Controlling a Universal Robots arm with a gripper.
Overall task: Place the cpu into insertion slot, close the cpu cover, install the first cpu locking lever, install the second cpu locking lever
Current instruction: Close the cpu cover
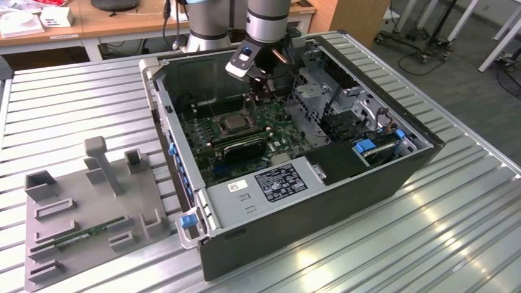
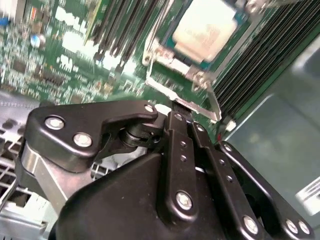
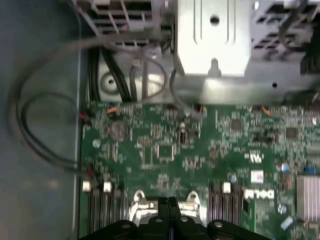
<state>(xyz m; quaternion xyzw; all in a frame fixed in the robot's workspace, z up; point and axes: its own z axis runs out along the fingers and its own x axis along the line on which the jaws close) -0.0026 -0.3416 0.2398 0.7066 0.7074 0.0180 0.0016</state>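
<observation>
The chip [image 2: 205, 30] is a small flat square with a pale silvery-tan top. It lies flat in the socket [image 1: 221, 126], which sits in the green board [image 3: 165, 150]. In the second wrist view a thin silvery cover frame [image 2: 165, 60] stands open at one side of the chip, leaving its centre bare. A slim metal bar [image 2: 200, 102] runs along the near side of the frame.

The board lies on the floor of an open computer case [image 1: 326, 201], which rests on its side on a ribbed metal table [image 1: 440, 244]. Also in the case are a black heatsink block [image 1: 244, 148], a grey drive cage [image 1: 313, 91] and a labelled power unit [image 1: 281, 182]. On the exterior view's left, a grey tray [image 1: 49, 244] of upright holders carries a green memory stick [image 1: 85, 235].

The gripper [image 2: 180, 112] reaches down into the case just beside the socket. Its black fingers [image 3: 165, 207] are drawn together with no gap between them. The tips meet the metal bar, but it cannot be told whether they pinch it.
</observation>
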